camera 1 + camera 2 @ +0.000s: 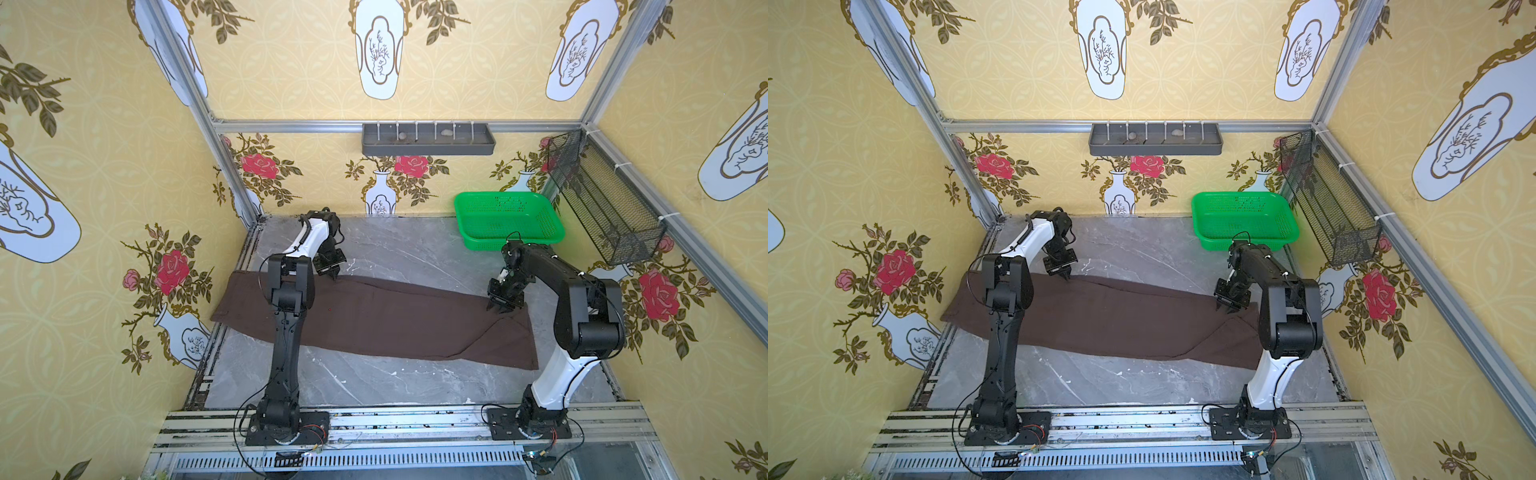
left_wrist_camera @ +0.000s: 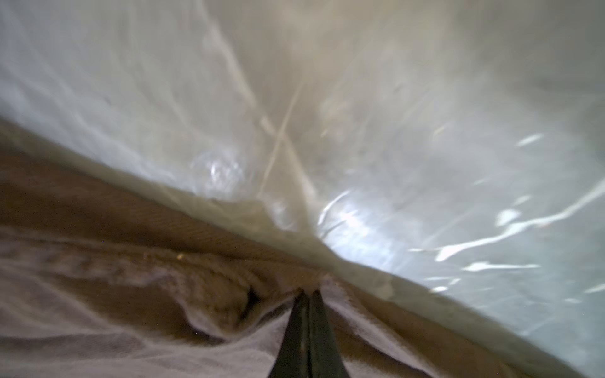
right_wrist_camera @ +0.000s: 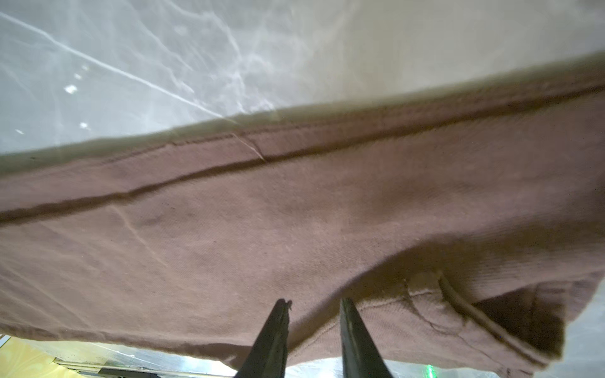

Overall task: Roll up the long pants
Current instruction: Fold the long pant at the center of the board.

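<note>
Left jaws pressed together on a pinch of cloth; right jaws narrowly parted, holding nothing. My left gripper bites the edge of the long pants, and puckers run in toward its tips. My right gripper hovers with its tips at the cloth near the wider end. The pants lie flat and unrolled, stretched between the two grippers and on past the left one, where the end reaches the edge of the table. Beyond the right gripper, well apart from the cloth, stands a green basket.

Step in hand, as I judge it: taking hold of the far edge, with no roll begun. The next move calls for closing the right jaws on the same edge, then lifting and folding with both sides level, so the soft cloth does not skew.
</note>
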You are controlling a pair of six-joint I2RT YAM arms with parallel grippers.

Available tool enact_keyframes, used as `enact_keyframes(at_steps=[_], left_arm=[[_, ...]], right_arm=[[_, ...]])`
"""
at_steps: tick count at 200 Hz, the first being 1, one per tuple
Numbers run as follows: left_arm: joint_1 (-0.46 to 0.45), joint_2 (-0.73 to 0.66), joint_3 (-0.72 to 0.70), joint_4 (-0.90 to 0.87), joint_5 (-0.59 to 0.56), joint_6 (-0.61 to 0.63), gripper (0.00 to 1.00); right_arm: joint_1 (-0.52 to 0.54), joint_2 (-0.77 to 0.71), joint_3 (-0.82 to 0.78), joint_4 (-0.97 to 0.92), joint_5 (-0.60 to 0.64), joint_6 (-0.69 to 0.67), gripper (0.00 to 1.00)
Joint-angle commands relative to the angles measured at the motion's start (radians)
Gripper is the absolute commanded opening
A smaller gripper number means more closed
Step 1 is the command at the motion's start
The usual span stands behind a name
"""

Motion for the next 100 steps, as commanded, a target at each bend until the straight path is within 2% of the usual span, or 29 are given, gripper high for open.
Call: enact_keyframes(at_steps=[1,58,100], left_arm=[[0.0,0.011,0.046,0.035,0.001,-0.02,0.0],[0.009,0.065,0.174,0.021,0.016,-0.056,0.0],[0.01,0.093,0.154,0.046,0.025,-0.061,0.0]], right_arm=[[0.003,0.0,-0.009,0.007,-0.004,-0.003,0.29],[0.01,0.01,-0.011,0.027,-0.016,0.004,0.3],[0.057,0.057,0.031,0.074,-0.048,0.059,0.29]])
